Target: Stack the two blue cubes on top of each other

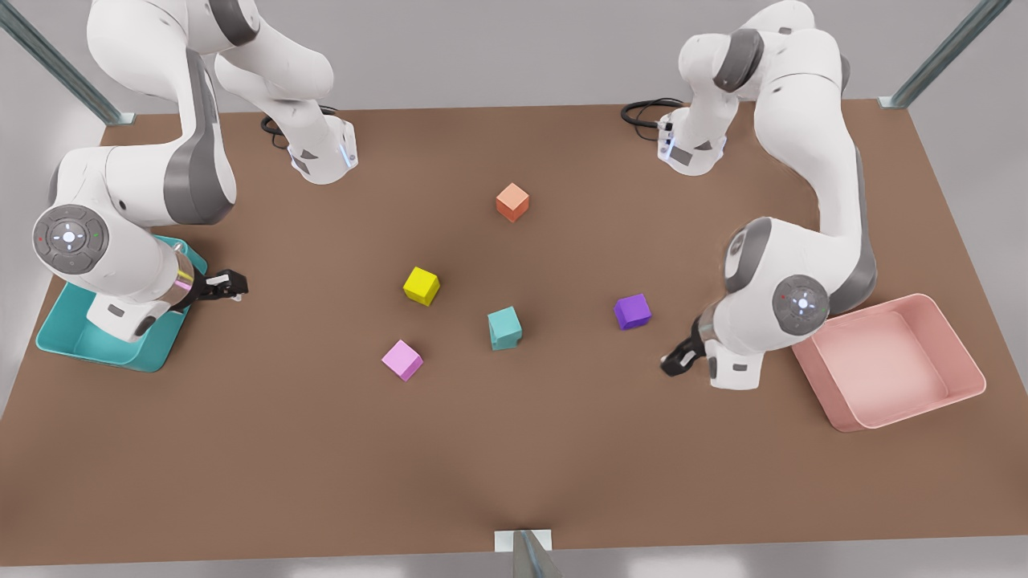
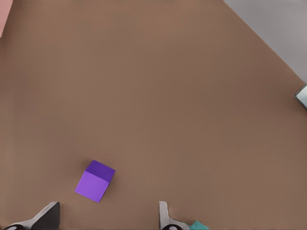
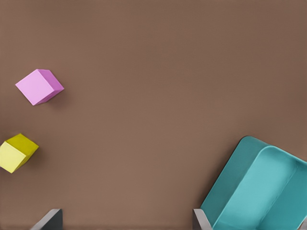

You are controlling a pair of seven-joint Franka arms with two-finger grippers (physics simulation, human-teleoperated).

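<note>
Counter (image 1: pixel 514 449) plain brown, no pattern. One teal cube (image 1: pixel 504 328), plain. Purple cube (image 1: pixel 633 311) deep violet. Pink cube (image 1: pixel 401 360) light lilac-pink. Yellow cube (image 1: pixel 422 286) bright yellow. Orange cube (image 1: pixel 512 201) salmon-orange. Teal bin (image 1: pixel 56 341) same turquoise as the cube; pink bin (image 1: pixel 964 345) pale salmon. Arms white with grey joints; both grippers black.

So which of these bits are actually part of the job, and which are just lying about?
Job: teal cube, purple cube; left gripper by the purple cube, right gripper by the teal bin, jaws open.
Lying about: yellow cube, pink cube, orange cube, teal bin, pink bin.
</note>
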